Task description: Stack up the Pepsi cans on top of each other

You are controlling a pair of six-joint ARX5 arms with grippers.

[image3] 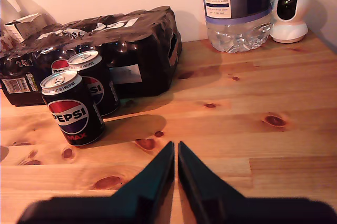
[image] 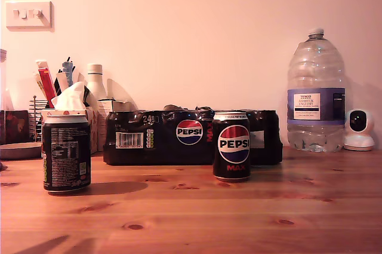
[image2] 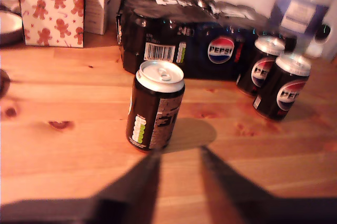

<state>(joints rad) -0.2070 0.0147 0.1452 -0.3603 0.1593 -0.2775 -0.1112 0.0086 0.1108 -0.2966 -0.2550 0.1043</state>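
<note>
One Pepsi can (image: 66, 153) stands upright at the exterior view's left, its white text facing the camera. A second Pepsi can (image: 231, 146) stands in the middle with its globe showing. In the second wrist view a third can (image3: 93, 79) stands close behind that one (image3: 73, 109). My first gripper (image2: 180, 155) is open, with the lone can (image2: 155, 105) just beyond its fingertips and nothing between them. My second gripper (image3: 175, 147) is shut and empty, a short way from the pair of cans. Neither gripper shows in the exterior view.
A black shrink-wrapped multipack (image: 149, 137) lies behind the cans. A large water bottle (image: 316, 98) and a small white camera (image: 359, 128) stand at the exterior view's right. A gingerbread-print tissue box (image2: 50, 10) and bottles stand at the back on its left.
</note>
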